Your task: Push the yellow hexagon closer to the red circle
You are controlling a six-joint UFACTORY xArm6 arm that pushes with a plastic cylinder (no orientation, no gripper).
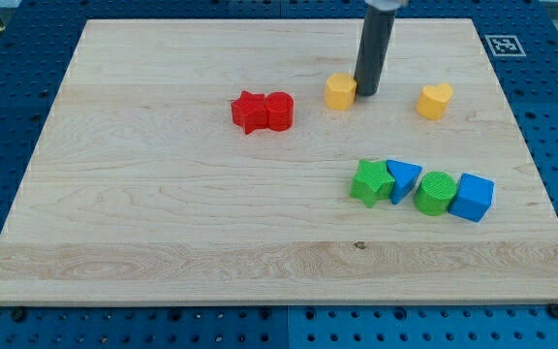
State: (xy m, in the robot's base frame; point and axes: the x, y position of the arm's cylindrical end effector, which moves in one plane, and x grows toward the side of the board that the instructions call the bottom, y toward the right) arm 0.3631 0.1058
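Note:
The yellow hexagon [339, 92] lies on the wooden board toward the view's top, right of centre. The red circle [279, 111] lies a short way to its left and slightly lower, touching a red star [250, 111] on its left side. My tip [366, 93] stands right against the yellow hexagon's right side, with the dark rod rising straight up out of the view's top.
A yellow heart [435, 100] lies right of my tip. Lower right, a row runs left to right: green star [369, 182], blue triangle [403, 179], green circle [436, 193], blue square [473, 197]. The board's edge [279, 302] meets a blue perforated table.

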